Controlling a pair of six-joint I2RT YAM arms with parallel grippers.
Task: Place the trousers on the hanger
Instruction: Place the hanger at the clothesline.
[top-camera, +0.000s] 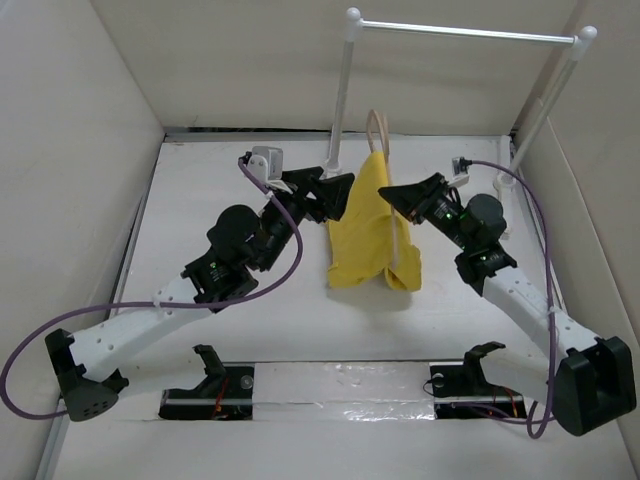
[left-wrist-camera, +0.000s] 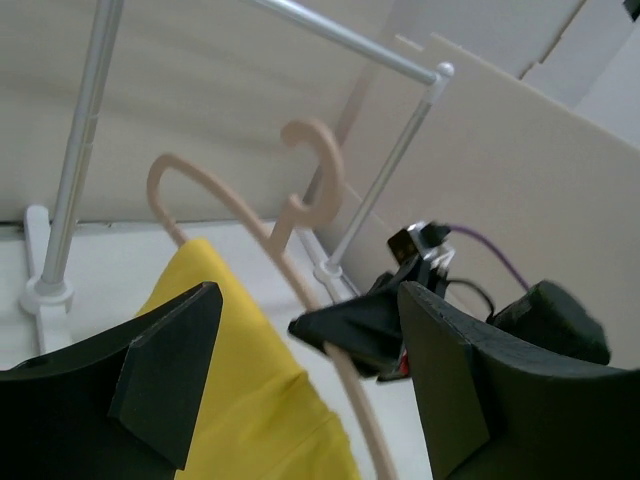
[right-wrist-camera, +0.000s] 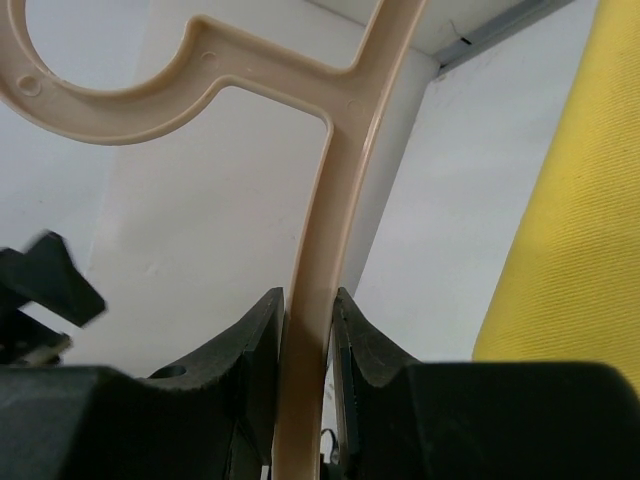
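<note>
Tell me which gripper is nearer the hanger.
Right. The right gripper is shut on the hanger, near its hook. The left gripper is open beside the trousers, on their left in the top view, clear of the hanger.

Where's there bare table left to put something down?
Bare table far left, between wall and left arm, and nearer, in front of the trousers between both arms. Crowded mid-table: left gripper and right gripper meet at trousers and hanger.
</note>
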